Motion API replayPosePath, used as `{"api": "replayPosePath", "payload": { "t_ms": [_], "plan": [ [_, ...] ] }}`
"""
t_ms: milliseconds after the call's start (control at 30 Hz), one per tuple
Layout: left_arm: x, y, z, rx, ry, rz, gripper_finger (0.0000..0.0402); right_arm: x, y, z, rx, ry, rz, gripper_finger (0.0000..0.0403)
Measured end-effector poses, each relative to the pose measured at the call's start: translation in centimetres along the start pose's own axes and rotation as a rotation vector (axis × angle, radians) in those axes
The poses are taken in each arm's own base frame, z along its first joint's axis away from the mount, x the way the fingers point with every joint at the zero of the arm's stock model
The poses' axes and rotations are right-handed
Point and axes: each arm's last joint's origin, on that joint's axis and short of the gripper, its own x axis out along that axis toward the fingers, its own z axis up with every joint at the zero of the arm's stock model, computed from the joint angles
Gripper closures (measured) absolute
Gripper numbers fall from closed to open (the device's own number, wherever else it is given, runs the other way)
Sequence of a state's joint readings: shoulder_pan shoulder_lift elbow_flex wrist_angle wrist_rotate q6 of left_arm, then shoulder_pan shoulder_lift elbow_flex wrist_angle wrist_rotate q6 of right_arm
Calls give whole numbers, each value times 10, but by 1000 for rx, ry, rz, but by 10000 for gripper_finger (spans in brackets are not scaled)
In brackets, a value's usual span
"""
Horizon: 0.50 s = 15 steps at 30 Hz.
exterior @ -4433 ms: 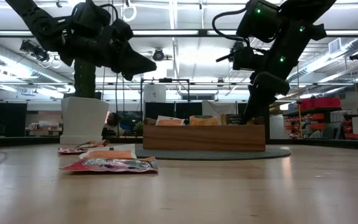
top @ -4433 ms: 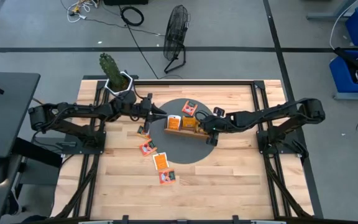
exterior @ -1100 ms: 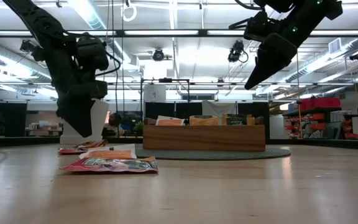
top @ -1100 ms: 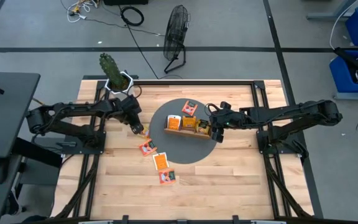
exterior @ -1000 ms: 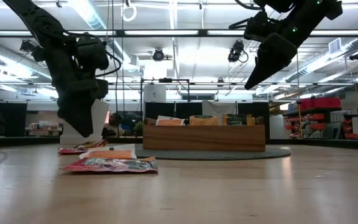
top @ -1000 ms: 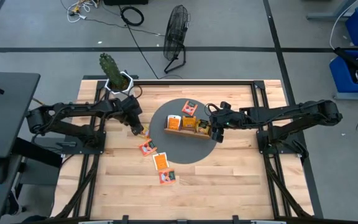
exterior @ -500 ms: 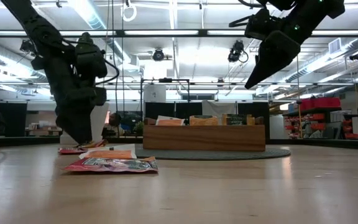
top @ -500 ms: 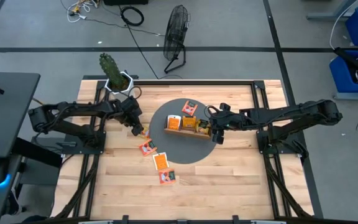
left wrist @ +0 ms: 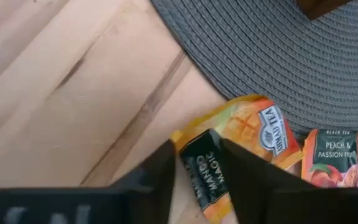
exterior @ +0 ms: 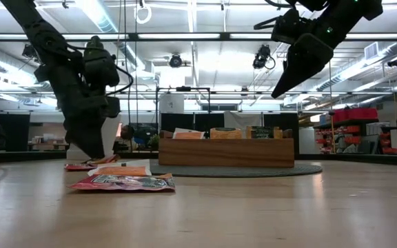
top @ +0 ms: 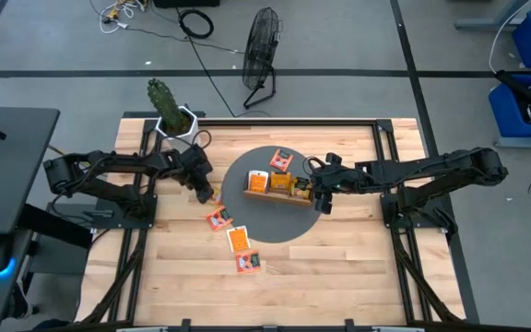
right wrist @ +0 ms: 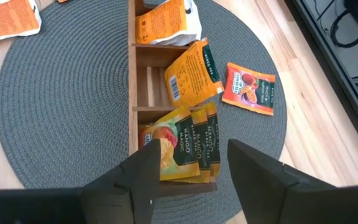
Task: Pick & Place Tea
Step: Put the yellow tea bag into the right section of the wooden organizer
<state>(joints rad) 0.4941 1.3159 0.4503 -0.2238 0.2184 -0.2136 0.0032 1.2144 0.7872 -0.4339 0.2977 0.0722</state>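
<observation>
My left gripper (top: 206, 191) is open and low over an orange mango tea sachet (left wrist: 247, 134) that lies flat on the wood by the grey mat's edge. In the left wrist view its fingers (left wrist: 160, 177) stand on either side of the sachet's dark end (left wrist: 201, 168). My right gripper (top: 321, 199) is open and empty, high above the right end of the wooden tray (top: 275, 194). The tray (right wrist: 132, 93) holds several sachets (right wrist: 188, 146) standing in its compartments. Three more sachets (top: 238, 240) lie in a row on the wood. My left gripper comes from above with its open fingers pointing down, one on either side of the mango sachet's dark end (left wrist: 201, 168). I cannot tell whether they touch it. The sachet lies flat on the table.
The tray stands on a round grey mat (top: 275, 226), where a peach sachet (right wrist: 248, 89) also lies. A peach and passion fruit sachet (left wrist: 334, 155) lies beside the mango one. A potted cactus (top: 169, 111) stands at the far left corner.
My left gripper has gone down a long way toward the mango sachet near the mat's left edge. My right gripper has risen above the tray.
</observation>
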Motion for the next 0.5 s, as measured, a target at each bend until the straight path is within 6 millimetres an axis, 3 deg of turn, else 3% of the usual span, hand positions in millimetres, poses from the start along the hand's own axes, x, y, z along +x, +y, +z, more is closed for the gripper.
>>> {"api": "replayPosePath", "payload": {
  "t_ms": [167,500],
  "plan": [
    [1,-4,2,9,-30,21,386,0,0,1,3,-14,1,208],
    [-2,-16,2,81,-63,4,399,0,0,4,77,-43,5,208]
  ]
}}
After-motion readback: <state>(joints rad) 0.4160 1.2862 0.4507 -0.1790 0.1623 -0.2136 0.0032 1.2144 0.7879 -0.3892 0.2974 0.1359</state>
